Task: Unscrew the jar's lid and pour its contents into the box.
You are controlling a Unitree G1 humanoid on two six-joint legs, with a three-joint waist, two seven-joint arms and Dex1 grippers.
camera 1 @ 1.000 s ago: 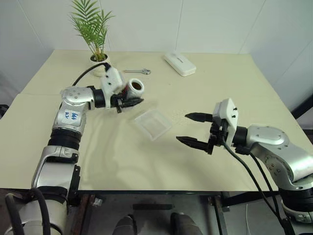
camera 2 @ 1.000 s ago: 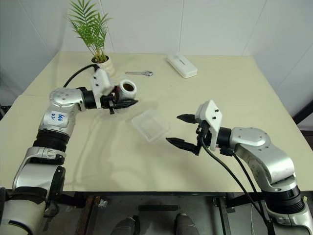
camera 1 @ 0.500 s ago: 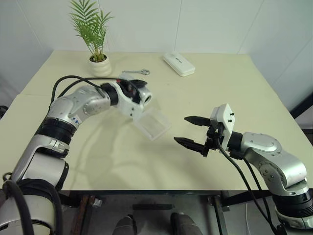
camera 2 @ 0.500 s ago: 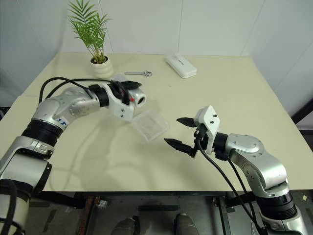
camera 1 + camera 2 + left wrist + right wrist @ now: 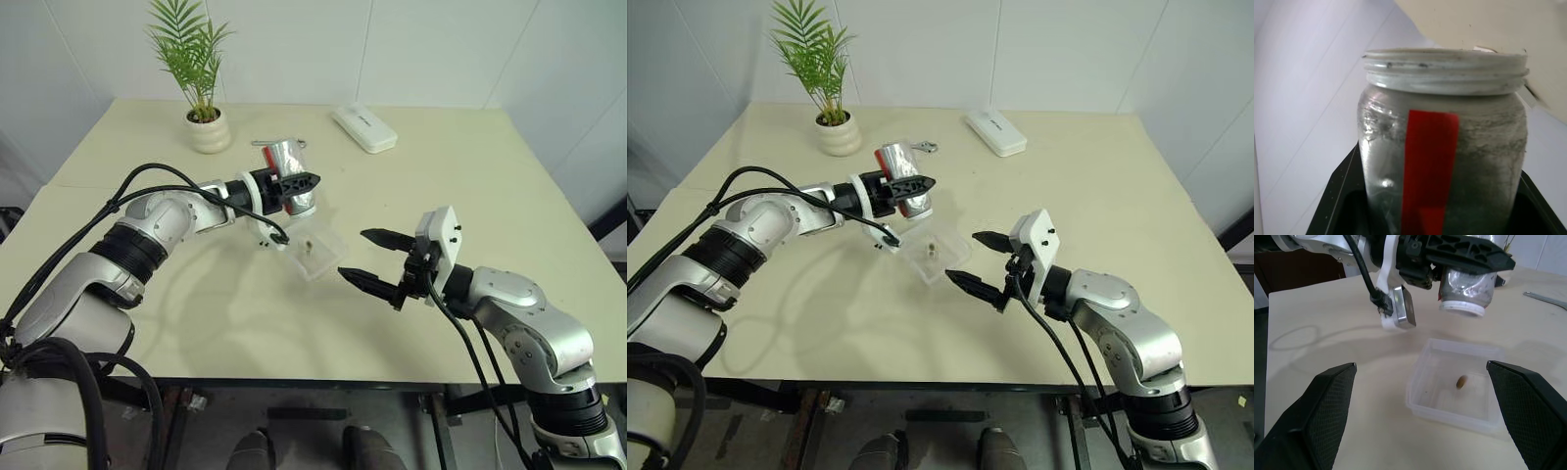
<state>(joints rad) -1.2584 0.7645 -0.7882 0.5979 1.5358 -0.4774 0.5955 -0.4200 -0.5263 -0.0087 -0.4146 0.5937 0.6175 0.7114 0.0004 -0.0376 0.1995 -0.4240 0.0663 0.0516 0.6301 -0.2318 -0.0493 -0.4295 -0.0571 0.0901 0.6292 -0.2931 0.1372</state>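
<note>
The left gripper (image 5: 294, 183) is clamped shut on the jar (image 5: 290, 174), one black finger (image 5: 1464, 249) laid across the jar's clear side. The jar is held above the table (image 5: 460, 176), turned over so that its whitish threaded mouth faces down, just over the far-left edge of the box (image 5: 1449, 387). No lid is seen on the mouth. A red strip (image 5: 1427, 166) runs down the jar's wall. The left forearm reaches level from the robot's left, across the table toward the middle, elbow bent and out to the side; a black cable (image 5: 147, 181) loops over the forearm.

The box, clear and shallow, rests on the table between the two grippers. One small brown bit (image 5: 1461, 381) of the contents lies on its floor, near the middle; it is also seen as a dark speck from the head views (image 5: 932, 247).

The right gripper (image 5: 367, 257) is held with its jaws wide apart and nothing between them, pointing level toward the box from the robot's right, just short of the box's right edge. One finger (image 5: 384, 236) is farther back, the other nearer; the right elbow is bent, the forearm lying low over the table's front part.

Farther back on the table are noted a potted plant (image 5: 209, 130), a small spanner (image 5: 925, 148) partly hidden behind the jar, and a white oblong case (image 5: 363, 127).
</note>
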